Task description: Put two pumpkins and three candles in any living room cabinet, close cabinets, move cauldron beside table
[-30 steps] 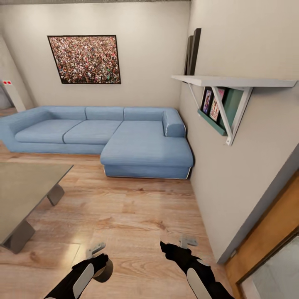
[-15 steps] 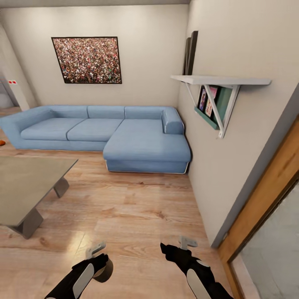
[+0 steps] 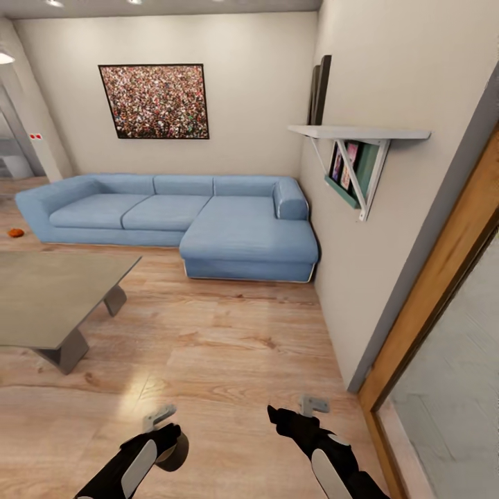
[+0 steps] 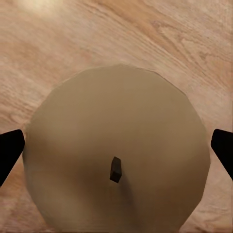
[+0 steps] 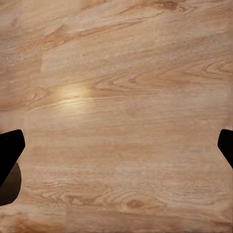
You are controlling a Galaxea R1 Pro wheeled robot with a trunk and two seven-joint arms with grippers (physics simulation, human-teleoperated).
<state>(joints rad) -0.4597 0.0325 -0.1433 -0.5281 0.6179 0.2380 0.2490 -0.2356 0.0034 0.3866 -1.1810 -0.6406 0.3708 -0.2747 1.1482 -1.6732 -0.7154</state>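
**One candle in hand, most of the job left**

The left pincer [image 3: 163, 419] hung low over the wooden floor [image 3: 229, 346], clenched on a stubby candle [image 4: 116, 145]. In the left wrist view its pale round top and dark wick sat between the two black fingers, with the candle's edges right against them. The right pincer [image 3: 313, 404] was released, fingers spread wide over bare boards with nothing between them.

By my reckoning the task was at an early stage. That candle had not yet gone into a cabinet. A small orange thing, most likely a pumpkin [image 3: 14, 233], lay on the floor far off to the left, near the end of the sofa [image 3: 208, 222]. So the stowing, the closing of cabinets and the cauldron move all looked to be outstanding.

The grey glossy coffee-table surface [image 3: 48, 298] stood to the left on blocky legs. Beyond it the blue corner sofa ran along the far wall under a speckled framed picture [image 3: 154, 101]. A white bracket shelf [image 3: 357, 132] jutted from the right wall, and a wooden door frame [image 3: 443, 277] stood nearer on that side.
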